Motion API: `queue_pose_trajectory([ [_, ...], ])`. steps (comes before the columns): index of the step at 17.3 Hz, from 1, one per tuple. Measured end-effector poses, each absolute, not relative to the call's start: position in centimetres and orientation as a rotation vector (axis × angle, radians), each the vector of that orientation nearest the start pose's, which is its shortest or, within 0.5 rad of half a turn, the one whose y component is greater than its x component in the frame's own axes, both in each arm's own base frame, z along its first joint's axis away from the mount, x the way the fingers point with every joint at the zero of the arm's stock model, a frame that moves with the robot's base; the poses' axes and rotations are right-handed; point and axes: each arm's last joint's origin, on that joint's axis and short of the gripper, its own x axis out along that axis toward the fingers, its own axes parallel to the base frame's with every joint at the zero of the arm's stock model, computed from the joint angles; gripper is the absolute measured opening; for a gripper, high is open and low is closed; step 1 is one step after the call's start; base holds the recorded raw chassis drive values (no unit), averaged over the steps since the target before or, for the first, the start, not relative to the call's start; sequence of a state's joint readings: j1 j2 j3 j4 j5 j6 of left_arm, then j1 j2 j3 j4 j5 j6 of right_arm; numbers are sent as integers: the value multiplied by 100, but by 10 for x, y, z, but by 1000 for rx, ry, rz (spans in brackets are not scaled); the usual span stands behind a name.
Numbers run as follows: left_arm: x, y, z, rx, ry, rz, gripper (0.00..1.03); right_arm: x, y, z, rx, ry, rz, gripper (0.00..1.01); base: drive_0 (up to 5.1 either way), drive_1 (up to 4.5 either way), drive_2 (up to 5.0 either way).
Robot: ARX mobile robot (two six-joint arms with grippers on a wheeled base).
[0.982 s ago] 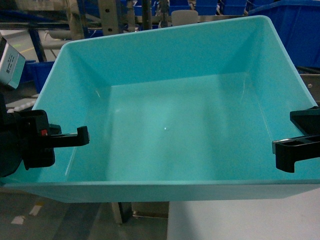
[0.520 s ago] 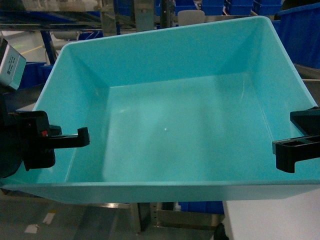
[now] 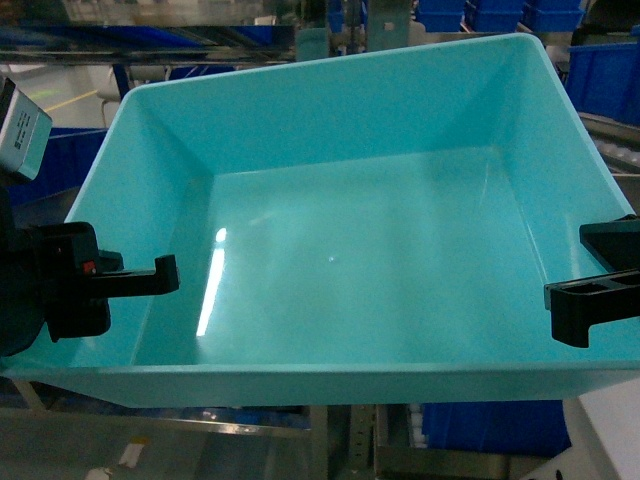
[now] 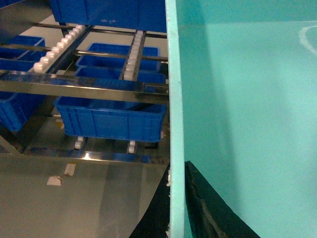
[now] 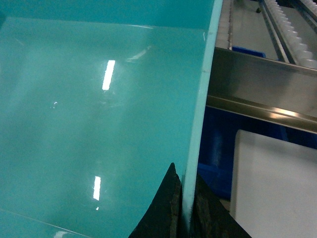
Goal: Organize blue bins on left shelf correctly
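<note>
I have the tub [image 3: 340, 250] held up in front of the head camera, filling most of that view, tilted so its far right corner sits higher than the left. My left claw [image 3: 150, 275] is clamped on the tub's left wall: in the left wrist view one black finger [image 4: 213, 208] lies against the inside of the wall and the other shows on the outside, with the thin rim running up between them. My right claw [image 3: 580, 300] is clamped the same way on the right wall; the right wrist view shows a dark finger [image 5: 163, 213] inside the tub and another just outside, the rim pinched between.

The tub is empty, its floor glossy with a bright streak of reflected light left of centre. It rests on nothing that I can see; only the two claws touch it.

The shelf [image 4: 84, 89] lies beyond and below. Through the left wrist camera I see its steel rail crossing in front of white roller tracks [image 4: 59, 47], with dark blue bins [image 4: 109, 119] on the lower tiers. Through the right wrist camera a steel rail [image 5: 262, 94] runs just beside the tub's right wall, and a corner of the white worktop [image 5: 272, 183] sits below it.
</note>
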State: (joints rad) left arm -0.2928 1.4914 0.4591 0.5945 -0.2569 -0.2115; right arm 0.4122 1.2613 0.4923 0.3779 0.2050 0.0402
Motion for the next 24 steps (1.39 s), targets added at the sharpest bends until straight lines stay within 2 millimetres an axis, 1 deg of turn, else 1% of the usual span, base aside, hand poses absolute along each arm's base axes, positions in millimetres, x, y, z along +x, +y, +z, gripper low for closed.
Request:
queue_pose_trajectory([
  [15, 254, -69, 146, -89, 423, 9, 5, 228, 93, 191, -80, 379, 197, 2, -488, 352, 103],
  [24, 254, -69, 146, -90, 423, 9, 5, 228, 93, 191, -79, 377, 197, 2, -459, 402, 34],
])
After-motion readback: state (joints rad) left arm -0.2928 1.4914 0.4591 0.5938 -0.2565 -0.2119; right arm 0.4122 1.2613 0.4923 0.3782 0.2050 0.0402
